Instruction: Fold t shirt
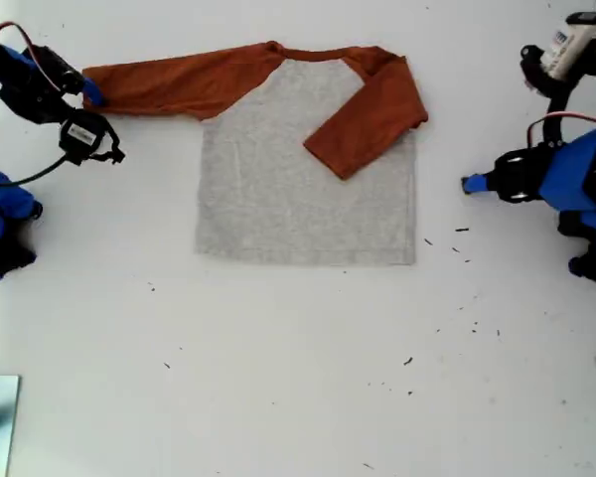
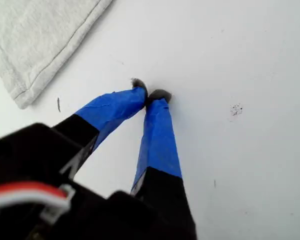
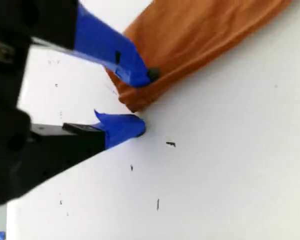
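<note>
The folded sleeve [image 1: 366, 114] is hiding part of the t shirt [image 1: 278, 199]; frame edges are cropping both arms.

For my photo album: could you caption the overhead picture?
Two robot arms flank a t shirt on a white table, one sleeve folded in.

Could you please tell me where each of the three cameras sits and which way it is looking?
Exterior view: overhead, looking straight down on the table, the t shirt and both arms.
First wrist view: rides my first gripper, looking along its closed blue-taped fingers at bare table and the shirt's grey hem corner.
Second wrist view: rides my second gripper, looking along its open fingers around the outstretched orange sleeve's cuff.
Shared: all three views show the shirt.
</note>
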